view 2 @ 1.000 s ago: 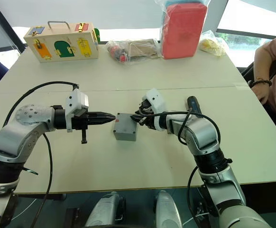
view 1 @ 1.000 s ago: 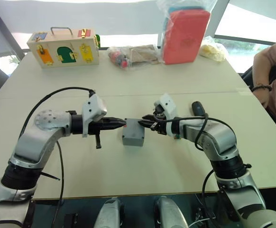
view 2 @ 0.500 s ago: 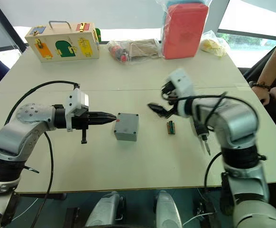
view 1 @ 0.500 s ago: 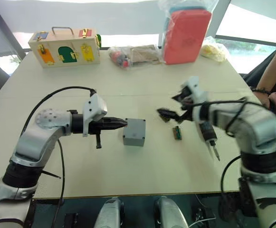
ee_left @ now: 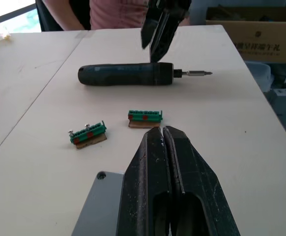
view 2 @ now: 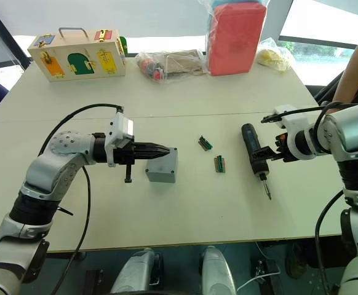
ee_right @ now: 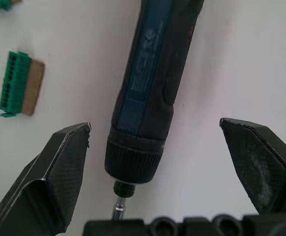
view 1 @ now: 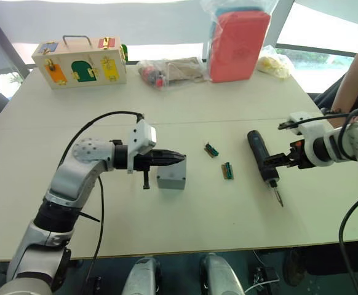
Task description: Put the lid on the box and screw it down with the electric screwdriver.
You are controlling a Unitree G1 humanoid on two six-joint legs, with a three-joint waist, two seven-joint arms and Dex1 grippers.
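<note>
The small grey box (view 1: 171, 177) stands mid-table with the grey lid (ee_left: 96, 206) lying on top, a screw hole showing at one corner. My left gripper (view 1: 182, 158) is shut, and its tip reaches over the lid from the left. The black electric screwdriver (view 1: 261, 161) lies flat on the table to the right, bit pointing toward me. My right gripper (view 1: 280, 158) is open at the screwdriver's bit end. Its fingers (ee_right: 59, 167) stand one on each side of the tool without touching it.
Two green connector blocks (view 1: 211, 149) (view 1: 227, 171) lie between the box and the screwdriver. At the table's far edge are a wooden latch box (view 1: 79, 62), plastic bags (view 1: 170, 70) and a red bag (view 1: 238, 44). A person's arm (view 1: 357, 80) shows at the right.
My right gripper left the box's right side, swung out to the right and now stands open over the screwdriver. My left gripper slid forward over the lid. The view shifted a little.
</note>
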